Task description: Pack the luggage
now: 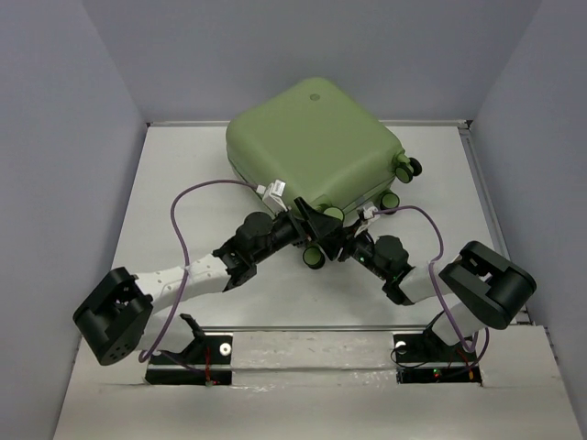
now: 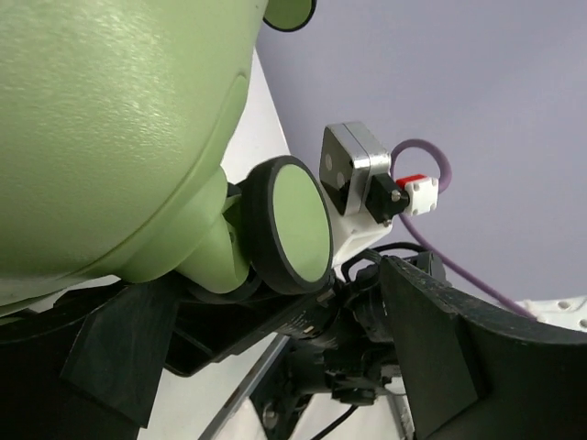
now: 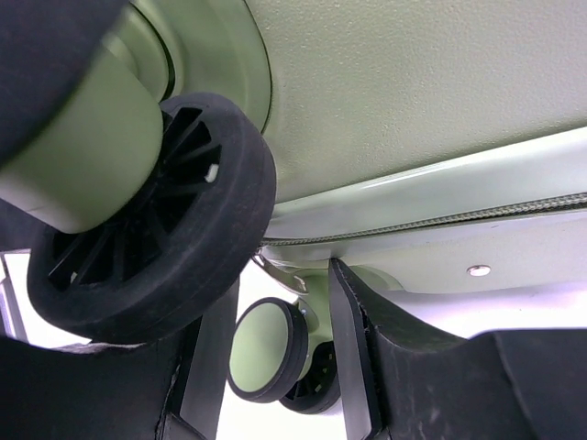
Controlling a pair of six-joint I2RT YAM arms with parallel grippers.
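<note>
Left end effector point(image 2: 280, 275) gapes wide and empty; right end effector point(image 3: 282, 293) stands half open, and whether it grips anything is unclear. Beneath both, the tabletop point(image 1: 183, 183) carries the luggage point(image 1: 312, 147) just ahead, closed, sage-green, rounded. Its stiff shell looks slippery and too broad to pinch. A caster wheel point(image 2: 289, 225) between the left fingers and another wheel point(image 3: 266, 353) between the right seem better holds.

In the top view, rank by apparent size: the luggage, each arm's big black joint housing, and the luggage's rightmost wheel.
1. luggage
2. left arm's housing and right arm's housing: too alike to rank
3. wheel
</note>
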